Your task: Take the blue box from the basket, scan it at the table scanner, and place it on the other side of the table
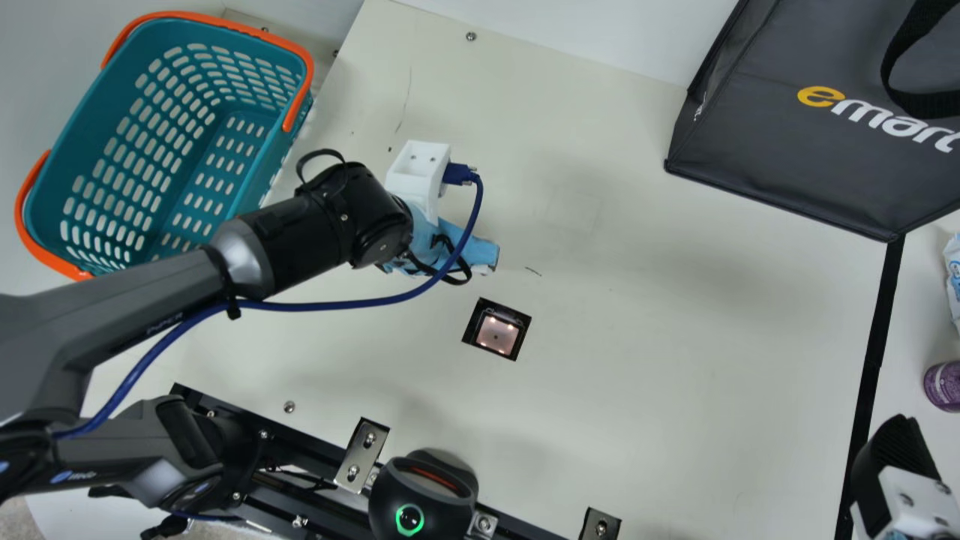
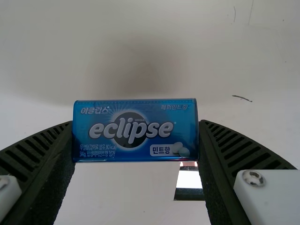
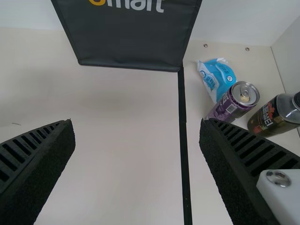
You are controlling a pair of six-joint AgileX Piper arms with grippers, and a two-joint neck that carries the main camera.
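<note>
Scanner — partly behind box, L-wrist vw

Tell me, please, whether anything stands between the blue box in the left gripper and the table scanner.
Nothing visible does: the left gripper holds the blue box, and only bare table shows between it and the scanner.

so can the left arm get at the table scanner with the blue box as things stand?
Probably yes. The left gripper has the blue box clamped close to the table scanner, and nothing stands on the table between them.
</note>
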